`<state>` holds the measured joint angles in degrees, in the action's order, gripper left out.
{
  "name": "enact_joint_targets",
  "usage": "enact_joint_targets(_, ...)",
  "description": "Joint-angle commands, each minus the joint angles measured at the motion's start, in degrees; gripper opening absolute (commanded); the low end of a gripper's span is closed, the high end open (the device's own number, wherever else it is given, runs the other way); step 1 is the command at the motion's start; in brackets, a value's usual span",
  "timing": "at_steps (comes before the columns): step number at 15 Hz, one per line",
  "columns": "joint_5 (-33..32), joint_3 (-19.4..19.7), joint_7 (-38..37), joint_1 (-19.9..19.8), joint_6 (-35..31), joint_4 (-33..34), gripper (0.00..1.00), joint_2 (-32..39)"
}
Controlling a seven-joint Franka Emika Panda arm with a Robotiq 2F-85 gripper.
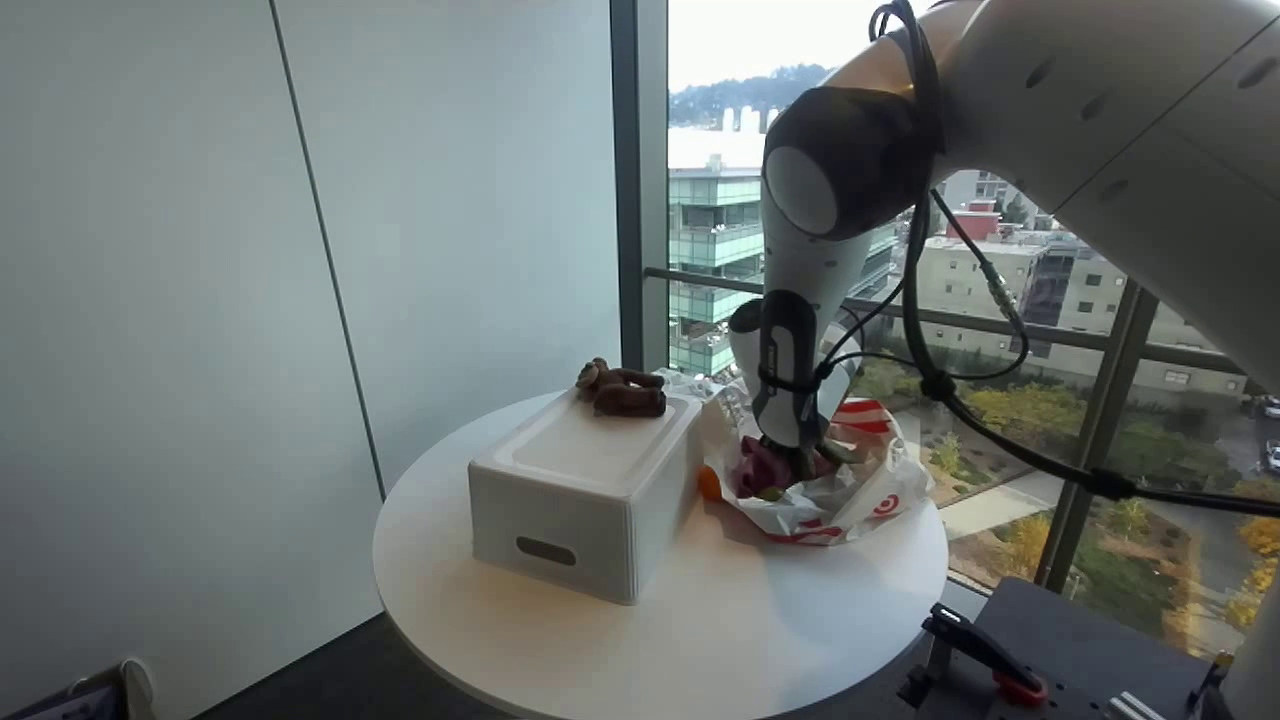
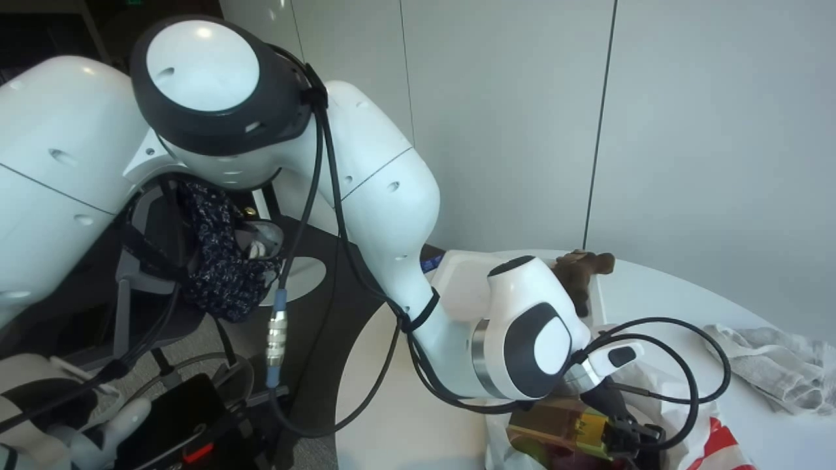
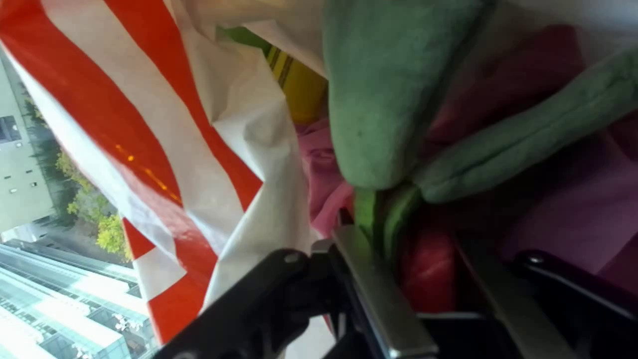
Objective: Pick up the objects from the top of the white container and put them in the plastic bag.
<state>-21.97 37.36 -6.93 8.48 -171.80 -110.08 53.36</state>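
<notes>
The white container (image 1: 550, 500) stands on the round table, and a brown plush toy (image 1: 630, 392) lies on its top. Both also show in an exterior view, the container (image 2: 467, 281) partly behind the arm and the plush (image 2: 581, 277). The white-and-red plastic bag (image 1: 860, 505) lies open beside the container. My gripper (image 1: 805, 462) points down inside the bag's mouth. In the wrist view my gripper (image 3: 403, 239) has its fingers apart, with green and red things (image 3: 428, 271) between and below them. A soft green thing (image 3: 379, 109) lies just ahead of the fingertips. The deeper bag contents are partly in shadow.
An orange thing (image 1: 709, 484) is at the bag's near edge. Purple cloth-like material (image 1: 765, 468) is in the bag. A grey-white crumpled cloth (image 2: 777, 365) lies farther along the table (image 1: 700, 650). A wall and window stand behind. Loose cables (image 2: 686, 372) hang around the wrist.
</notes>
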Motion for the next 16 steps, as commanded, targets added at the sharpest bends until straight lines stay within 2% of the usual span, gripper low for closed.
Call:
enact_joint_targets(1, 0.0, 0.45, 3.75, 1.17, -0.02, -0.52, 0.66, -3.4)
enact_joint_targets(2, -0.51, 1.6, 4.09, 2.87, 0.92, -1.11, 0.73, -4.77)
enact_joint_targets(3, -0.71, 1.01, 5.51, 3.13, 2.6, -1.72, 0.82, -6.91)
enact_joint_targets(5, -2.31, 0.47, 8.94, 4.75, 9.74, -2.63, 0.97, -11.89)
enact_joint_targets(8, -3.83, 0.48, 14.4, 8.54, 23.59, -3.13, 1.0, -18.96)
enact_joint_targets(9, -7.96, -1.7, 13.5, 7.64, 28.49, -2.75, 1.0, -22.27)
enact_joint_targets(10, -8.94, -4.25, 15.49, 6.87, 31.53, -3.14, 1.0, -25.85)
enact_joint_targets(11, -9.67, -7.57, 15.83, 5.49, 31.88, -3.6, 1.0, -29.15)
enact_joint_targets(13, -6.4, -15.56, 15.17, 1.91, 33.18, -3.12, 1.0, -32.88)
enact_joint_targets(16, 1.56, -24.76, 11.7, -2.36, 31.82, -0.73, 1.0, -32.1)
